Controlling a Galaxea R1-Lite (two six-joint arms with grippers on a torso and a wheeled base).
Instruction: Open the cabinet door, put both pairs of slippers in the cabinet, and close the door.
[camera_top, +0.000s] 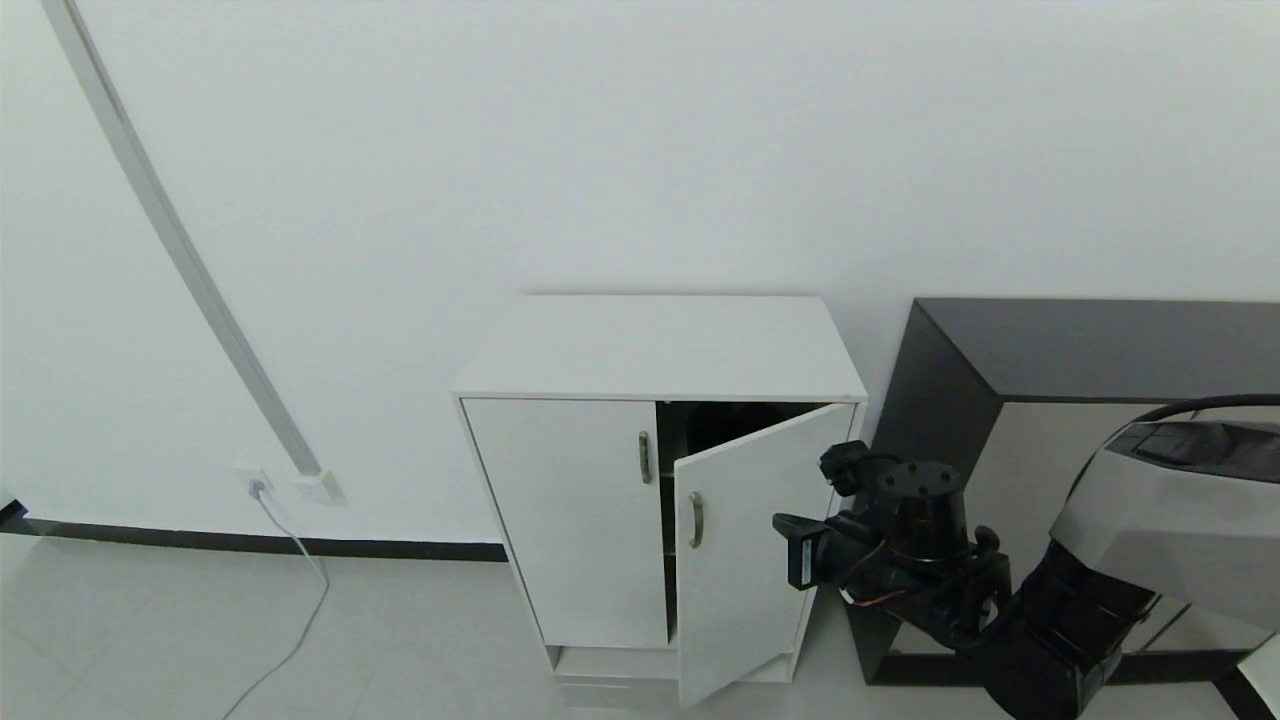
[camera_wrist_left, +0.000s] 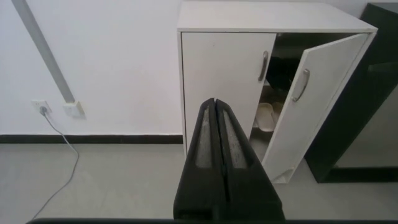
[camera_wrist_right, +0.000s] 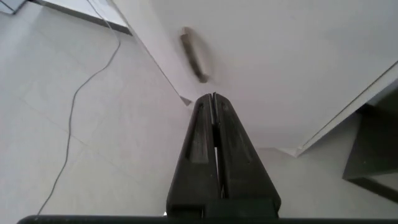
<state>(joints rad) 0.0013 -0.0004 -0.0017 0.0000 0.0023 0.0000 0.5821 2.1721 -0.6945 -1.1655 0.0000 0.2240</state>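
A white cabinet (camera_top: 655, 345) stands against the wall. Its left door (camera_top: 565, 510) is closed and its right door (camera_top: 745, 560) is swung partly out, handle (camera_top: 696, 519) facing me. In the left wrist view a pale pair of slippers (camera_wrist_left: 266, 117) lies on a shelf in the dark opening. My right gripper (camera_top: 800, 558) is at the outer face of the right door, near its hinge side. It is shut and empty, its tip (camera_wrist_right: 214, 97) close to the door panel below the handle (camera_wrist_right: 194, 55). My left gripper (camera_wrist_left: 215, 102) is shut and empty, well back from the cabinet (camera_wrist_left: 273, 15).
A black cabinet (camera_top: 1050, 345) stands right beside the white one on its right. A wall socket (camera_top: 258, 488) with a grey cable trailing over the floor is to the left, under a slanted wall conduit (camera_top: 180, 240). Open tiled floor lies in front.
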